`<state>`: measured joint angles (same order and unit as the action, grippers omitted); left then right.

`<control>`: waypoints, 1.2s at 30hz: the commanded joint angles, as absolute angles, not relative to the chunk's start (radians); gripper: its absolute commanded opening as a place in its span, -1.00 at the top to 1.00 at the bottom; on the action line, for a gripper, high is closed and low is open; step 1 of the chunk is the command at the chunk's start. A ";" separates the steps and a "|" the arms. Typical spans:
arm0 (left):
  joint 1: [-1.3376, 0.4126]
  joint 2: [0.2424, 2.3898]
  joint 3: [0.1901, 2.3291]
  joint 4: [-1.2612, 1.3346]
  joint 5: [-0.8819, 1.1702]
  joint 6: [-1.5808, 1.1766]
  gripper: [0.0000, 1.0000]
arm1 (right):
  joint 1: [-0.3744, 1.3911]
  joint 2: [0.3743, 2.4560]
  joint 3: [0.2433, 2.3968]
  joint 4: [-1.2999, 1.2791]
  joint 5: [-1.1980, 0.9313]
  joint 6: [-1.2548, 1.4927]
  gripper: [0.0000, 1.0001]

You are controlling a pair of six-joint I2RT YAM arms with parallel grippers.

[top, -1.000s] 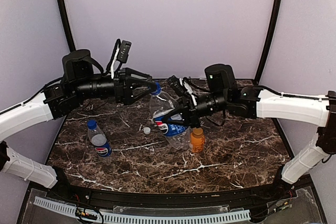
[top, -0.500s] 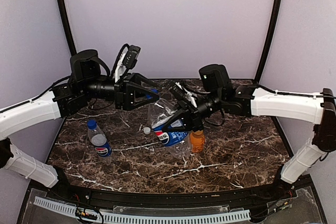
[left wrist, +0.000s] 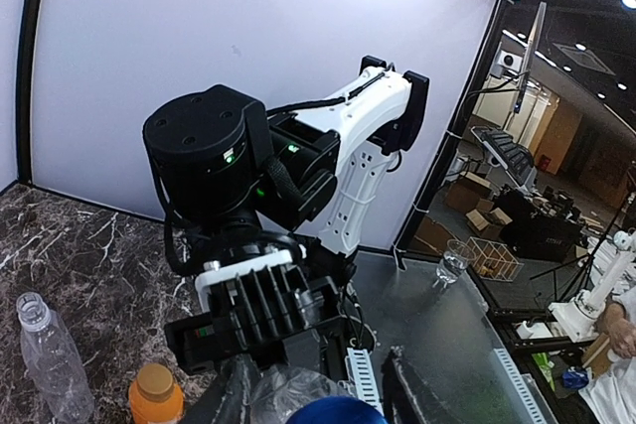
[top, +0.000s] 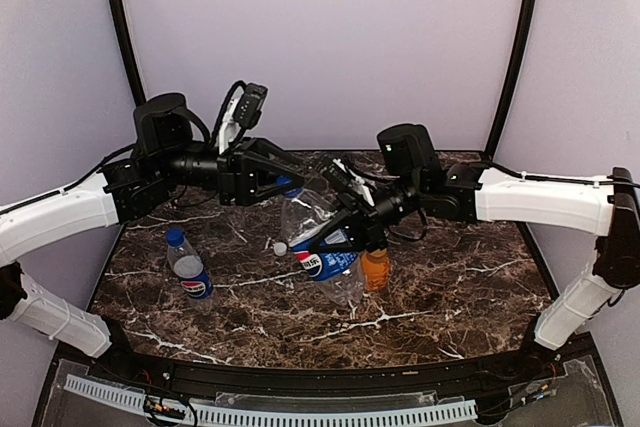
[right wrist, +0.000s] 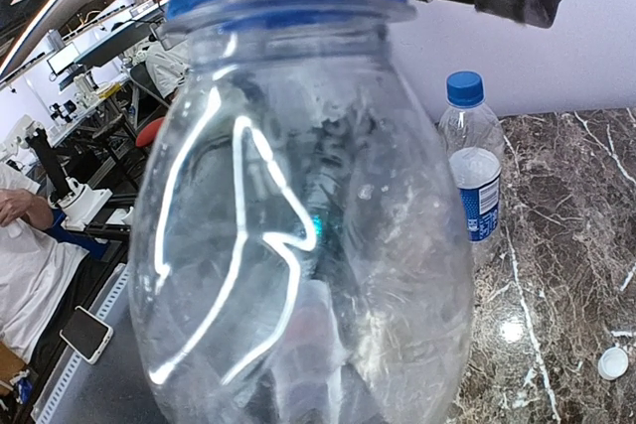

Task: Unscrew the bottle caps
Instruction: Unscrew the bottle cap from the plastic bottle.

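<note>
My right gripper (top: 337, 235) is shut on the body of a clear Pepsi bottle (top: 318, 243) with a blue label, held tilted above the table. The bottle fills the right wrist view (right wrist: 298, 225). Its blue cap (top: 289, 187) points up and left. My left gripper (top: 287, 184) is closing around that cap, whose edge shows between the fingers in the left wrist view (left wrist: 333, 412). A short orange bottle (top: 375, 268) stands capped under the right arm. A small blue-labelled bottle (top: 188, 267) with a blue cap (right wrist: 464, 87) stands at the left. A clear uncapped bottle (left wrist: 50, 359) stands nearby.
A loose white cap (top: 280, 247) lies on the dark marble table (top: 450, 297) beside the held bottle. Both arms meet over the middle back of the table. Purple walls with black posts (top: 120, 47) close in the back and sides.
My left gripper has closed in on the blue cap. The right gripper has shifted the bottle slightly towards the front.
</note>
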<state>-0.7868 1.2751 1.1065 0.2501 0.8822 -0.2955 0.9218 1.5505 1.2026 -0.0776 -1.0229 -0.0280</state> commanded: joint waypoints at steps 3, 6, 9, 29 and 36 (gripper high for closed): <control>-0.774 1.253 1.110 0.303 0.895 -0.320 0.30 | 0.917 1.557 1.216 -0.054 -1.042 -0.031 0.98; -0.773 1.255 1.107 0.304 0.899 -0.323 0.40 | 0.917 1.554 1.215 -0.053 -1.035 -0.028 0.98; -0.772 1.257 1.101 0.291 0.885 -0.321 0.52 | 0.917 1.551 1.218 -0.055 -0.997 -0.019 0.98; -0.796 1.271 1.139 0.112 0.161 -0.536 0.55 | 0.923 1.519 1.240 -0.038 -0.278 0.055 0.99; -0.794 1.256 1.123 0.183 0.365 -0.446 -0.02 | 0.921 1.509 1.205 -0.026 -0.411 0.020 0.99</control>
